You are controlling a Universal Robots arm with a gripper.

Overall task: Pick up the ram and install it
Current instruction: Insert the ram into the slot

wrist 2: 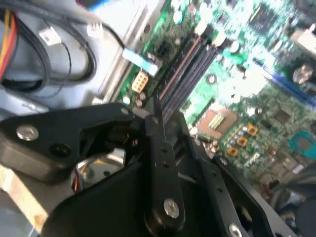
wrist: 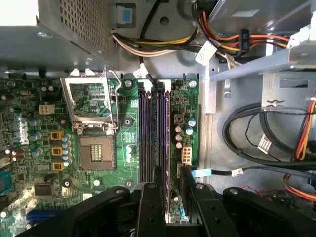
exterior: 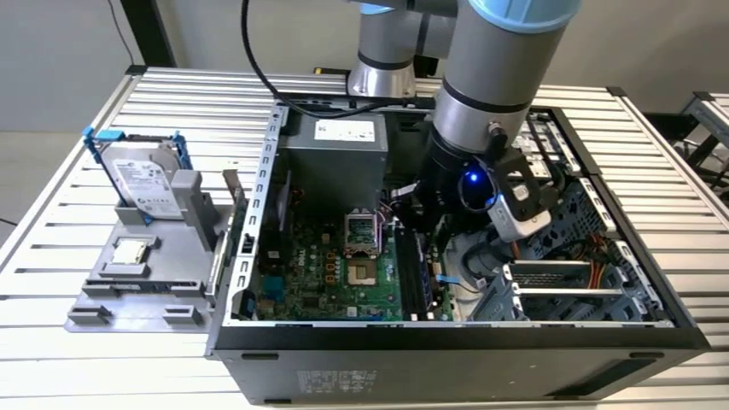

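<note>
The ram (wrist: 168,138) is a thin dark stick seen edge-on, standing in one of the long memory slots (wrist: 145,133) on the green motherboard (wrist: 29,148). In the exterior view the ram (exterior: 422,272) is a dark strip beside the board's right edge. My gripper (wrist: 172,195) is low inside the computer case, its two black fingers (wrist: 158,192) straddling the stick's near end. A gap shows between the ram and the other finger, so the gripper looks open. In the second wrist view the fingers (wrist 2: 155,123) stand just above the slots (wrist 2: 190,64).
A grey holder (exterior: 148,299) on the exterior view's left carries a silver hard drive (exterior: 142,184) and a small processor chip (exterior: 131,252). Inside the case (exterior: 456,329) are the open processor socket (wrist: 91,150), power supply (exterior: 341,149), cable bundles (wrist: 256,138) and drive cage (exterior: 569,282).
</note>
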